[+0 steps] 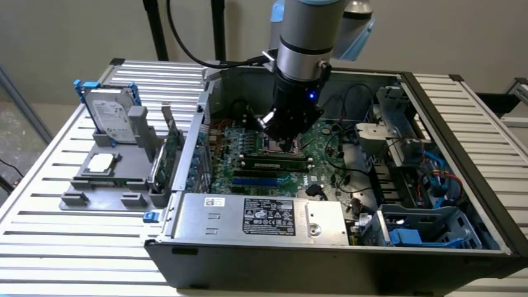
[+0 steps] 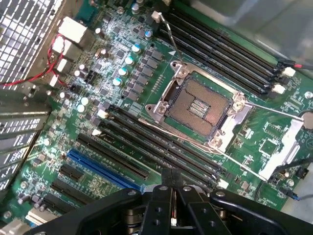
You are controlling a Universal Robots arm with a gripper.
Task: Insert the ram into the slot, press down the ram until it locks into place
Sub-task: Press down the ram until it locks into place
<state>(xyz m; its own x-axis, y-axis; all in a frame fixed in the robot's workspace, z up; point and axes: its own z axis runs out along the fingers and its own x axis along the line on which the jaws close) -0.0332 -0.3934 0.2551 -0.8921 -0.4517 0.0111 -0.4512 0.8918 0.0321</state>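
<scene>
fingers (image 2: pixel 172 188) pressed together, holding nothing | hovering over slot (image 2: pixel 161 147) | motherboard (image 2: pixel 112 73) below

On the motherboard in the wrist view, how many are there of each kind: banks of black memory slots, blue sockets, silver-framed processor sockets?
Banks of black memory slots: 2
Blue socket: 1
Silver-framed processor socket: 1
Total: 4
</scene>
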